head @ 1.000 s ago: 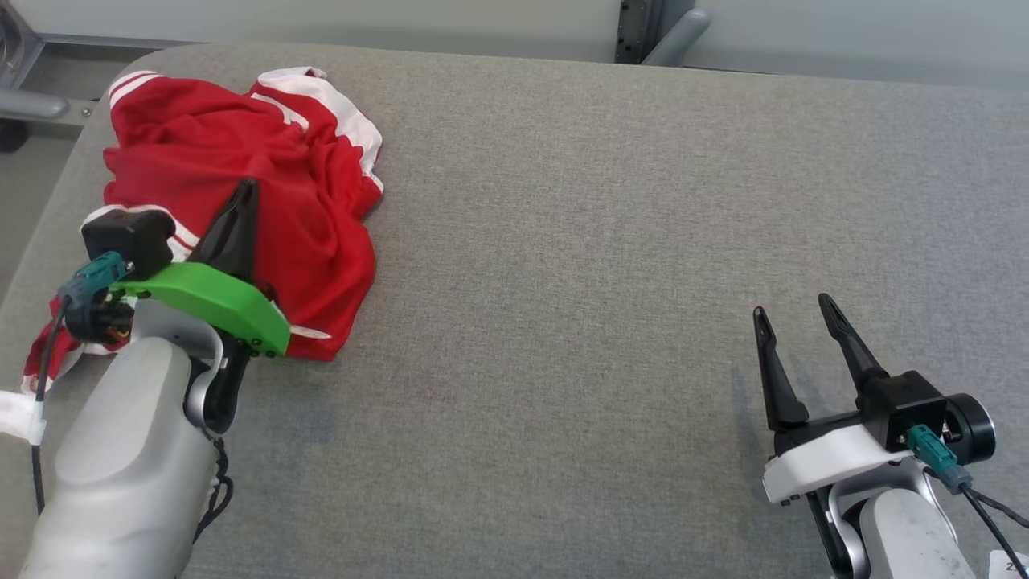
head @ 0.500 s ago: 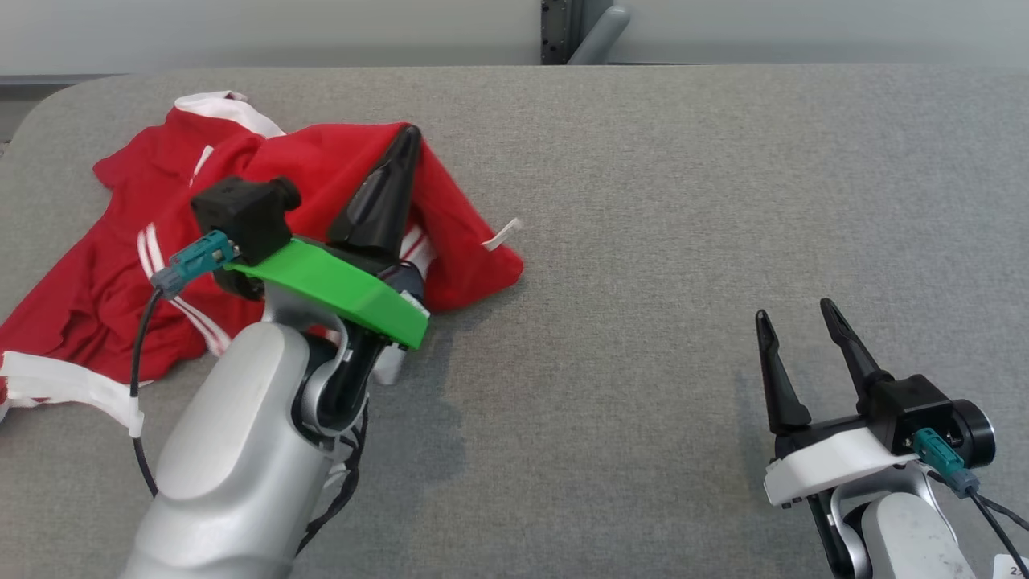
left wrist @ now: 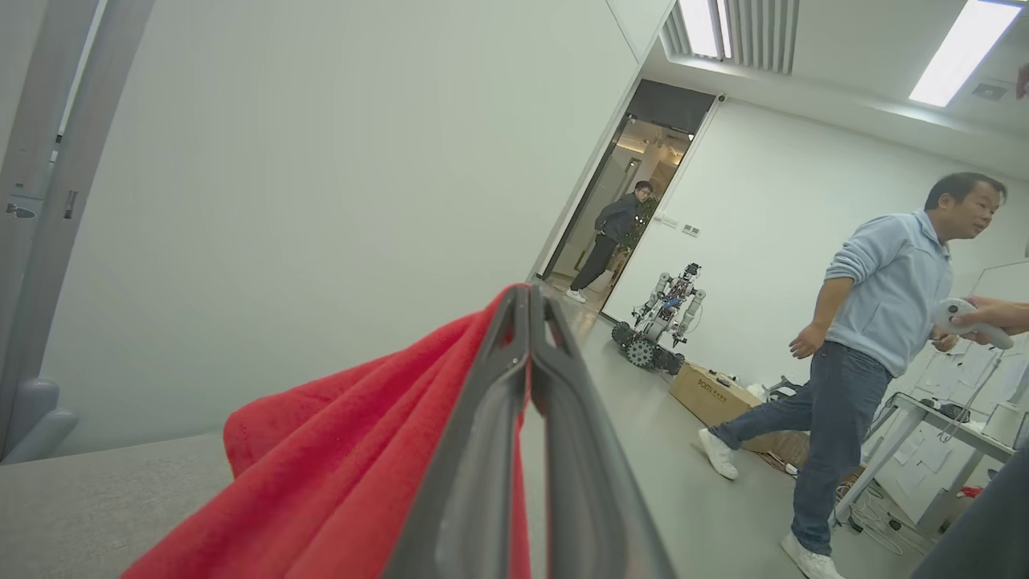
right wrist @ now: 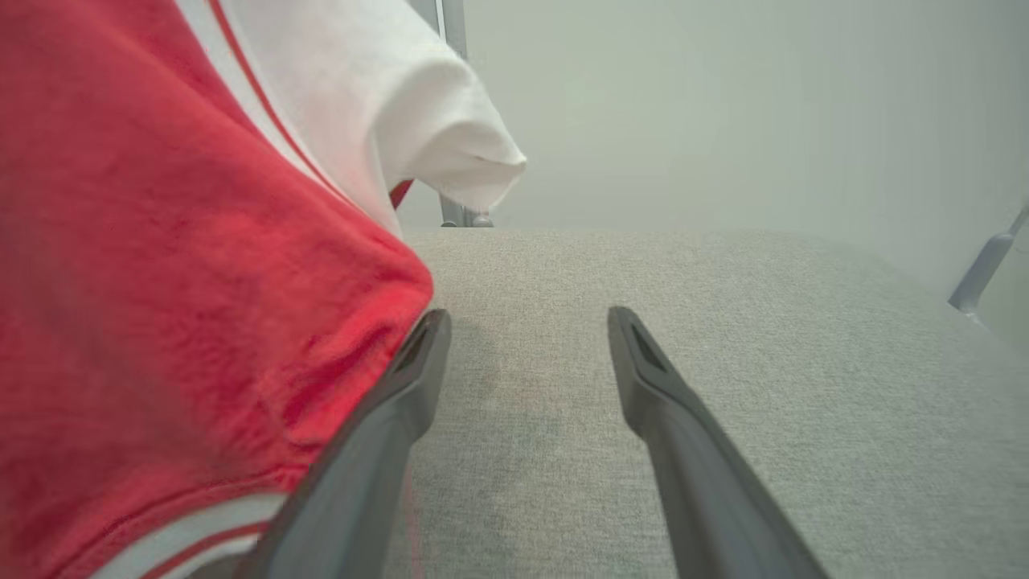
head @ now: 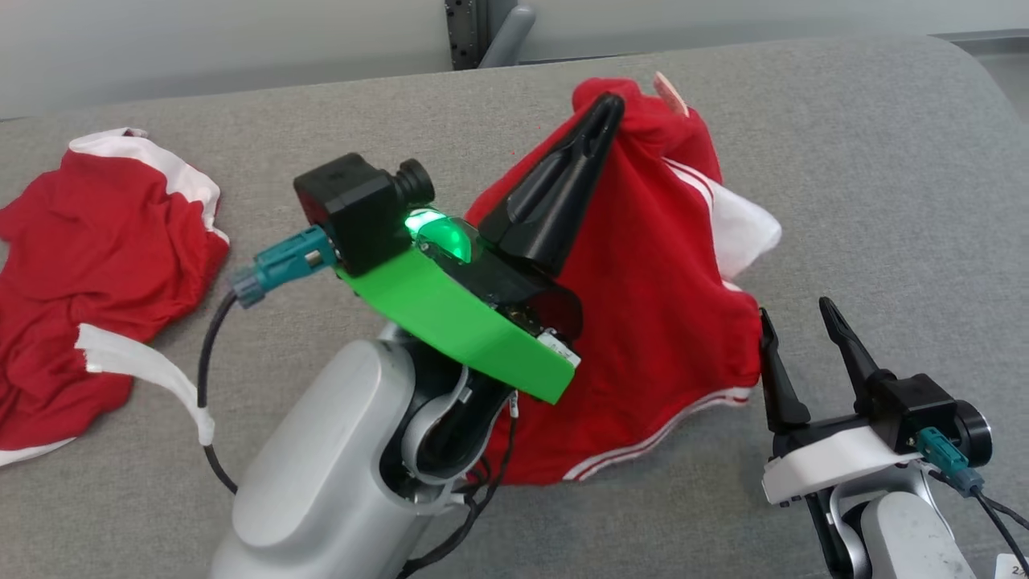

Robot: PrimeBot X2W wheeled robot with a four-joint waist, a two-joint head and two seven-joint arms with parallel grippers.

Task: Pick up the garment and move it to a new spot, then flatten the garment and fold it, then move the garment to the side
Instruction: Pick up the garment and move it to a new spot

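My left gripper (head: 609, 104) is raised over the middle of the grey padded table (head: 884, 201) and is shut on a bunch of the red garment (head: 651, 314). The garment has white stripes and a white sleeve, and it hangs down from the fingertips. In the left wrist view the shut fingers (left wrist: 526, 296) pinch red cloth (left wrist: 338, 474). My right gripper (head: 793, 312) rests low at the front right, open and holding nothing. The hanging cloth's right edge is against its left finger. In the right wrist view the garment (right wrist: 161, 281) fills the left side beside the open gripper (right wrist: 528, 318).
A second red and white heap of cloth (head: 96, 257) lies on the table's left end. Bare table stretches to the right and far right. Beyond the table, the left wrist view shows a person in a light blue top (left wrist: 876, 322), another person in a doorway (left wrist: 611, 233), a tracked robot (left wrist: 663, 314) and a cardboard box (left wrist: 715, 394).
The head camera has turned. My left gripper has lifted red cloth off the left-hand heap and carried it up and to the right, next to the right gripper. The right gripper swung a little way along with the turning head view.
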